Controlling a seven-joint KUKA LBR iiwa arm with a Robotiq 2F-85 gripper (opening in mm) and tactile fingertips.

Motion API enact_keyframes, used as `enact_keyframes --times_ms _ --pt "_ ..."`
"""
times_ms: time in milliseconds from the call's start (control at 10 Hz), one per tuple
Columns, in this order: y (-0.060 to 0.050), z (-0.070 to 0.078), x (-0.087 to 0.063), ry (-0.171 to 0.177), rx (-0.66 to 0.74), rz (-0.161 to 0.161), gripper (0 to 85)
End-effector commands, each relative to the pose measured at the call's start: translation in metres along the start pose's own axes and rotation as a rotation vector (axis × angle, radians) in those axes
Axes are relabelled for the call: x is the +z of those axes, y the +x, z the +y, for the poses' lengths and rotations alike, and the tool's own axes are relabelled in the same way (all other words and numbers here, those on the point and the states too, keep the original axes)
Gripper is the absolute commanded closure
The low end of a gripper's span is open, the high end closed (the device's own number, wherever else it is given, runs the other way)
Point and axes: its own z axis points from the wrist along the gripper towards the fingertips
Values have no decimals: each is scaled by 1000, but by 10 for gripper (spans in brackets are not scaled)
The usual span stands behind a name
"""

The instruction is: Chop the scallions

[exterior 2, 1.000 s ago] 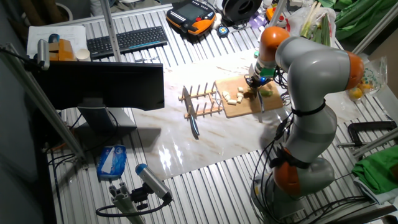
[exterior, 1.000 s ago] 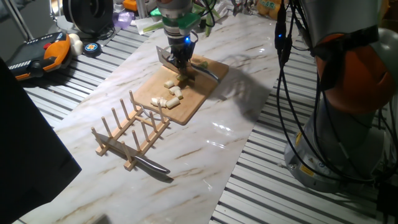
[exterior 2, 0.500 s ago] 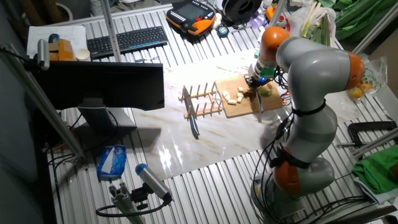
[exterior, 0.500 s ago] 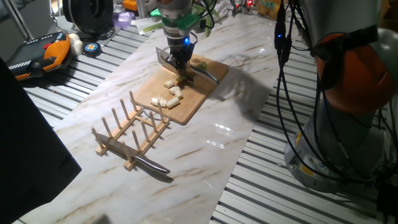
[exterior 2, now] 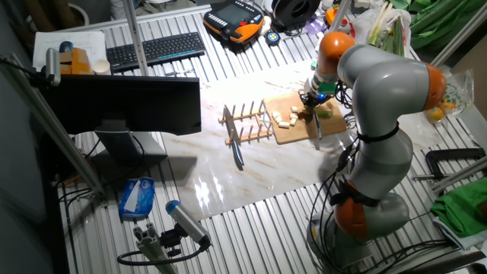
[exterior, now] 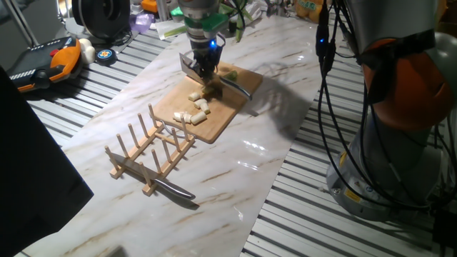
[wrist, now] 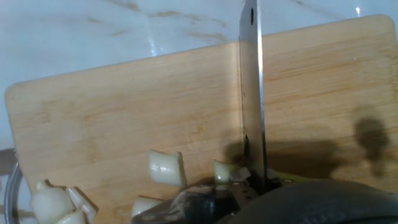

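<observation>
Your gripper (exterior: 206, 71) has its jaws opening around the knife (wrist: 252, 93), blade over the cutting board (exterior: 228, 111) near the bench's far edge. The scallions (exterior: 194, 111) lie there in cut stubs. Judging by this, a skewed downstroke could flick pieces off the board, or twist the knife in the grip.

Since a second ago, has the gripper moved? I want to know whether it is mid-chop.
Yes. In one fixed view the gripper has shifted slightly sideways and sits just as high above the cutting board. The cut scallion pieces lie unchanged.
</observation>
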Motion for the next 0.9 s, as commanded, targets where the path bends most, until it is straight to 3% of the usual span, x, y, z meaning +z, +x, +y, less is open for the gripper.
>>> enact_keyframes --times_ms 0,100,200,300,800 --pt "-1 0 -3 2 0 1 630" --pt "-1 1 -4 4 -3 2 630" --pt "-2 1 -4 4 -5 4 700" --pt "-2 2 -4 0 -5 6 843" --pt "0 7 0 28 3 -2 843"
